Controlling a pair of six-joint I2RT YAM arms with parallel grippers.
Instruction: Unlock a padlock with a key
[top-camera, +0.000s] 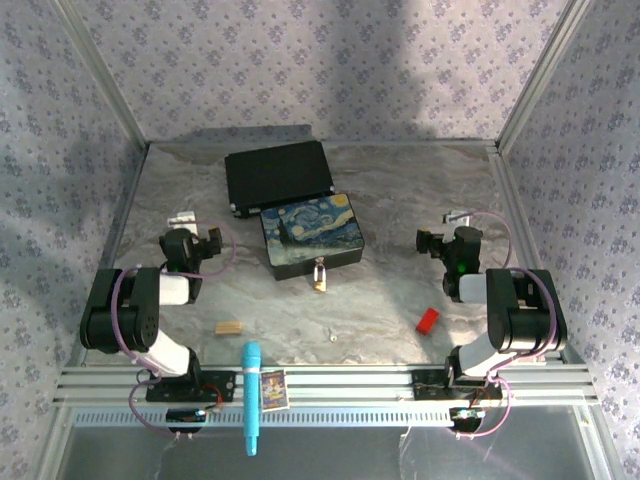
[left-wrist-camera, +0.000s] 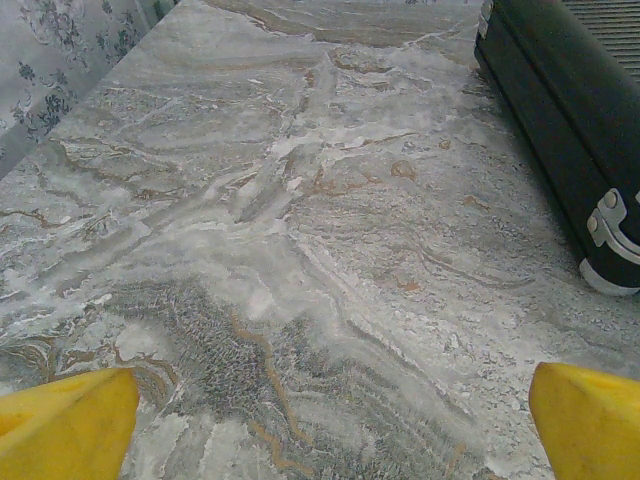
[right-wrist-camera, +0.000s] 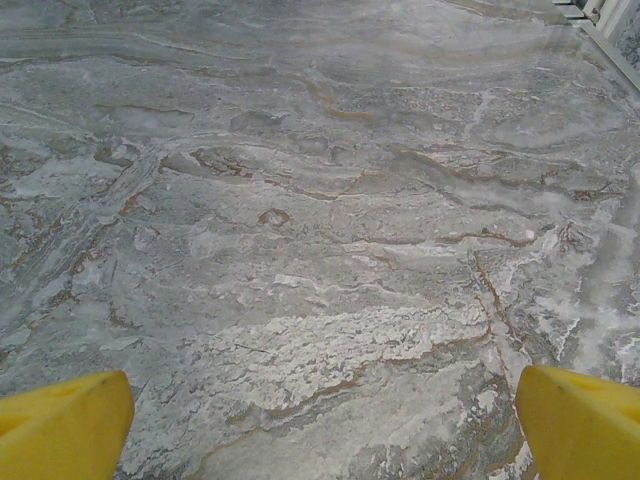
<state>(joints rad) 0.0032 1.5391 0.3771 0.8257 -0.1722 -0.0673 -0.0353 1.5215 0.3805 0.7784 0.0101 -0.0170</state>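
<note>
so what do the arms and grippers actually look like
The left arm and right arm match: chunky black joint housings joined by white links, with thin pinkish cables looping alongside. A small green light glows near the right arm's wrist. The left gripper's fingers and the right gripper's fingers are bright yellow wedges.

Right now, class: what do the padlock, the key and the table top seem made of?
Padlock: probably brass, yellow body with silvery shackle. Key: likely steel, pale speck, too small to confirm. Table top: marble-look, grey veins, matte; possibly printed.
</note>
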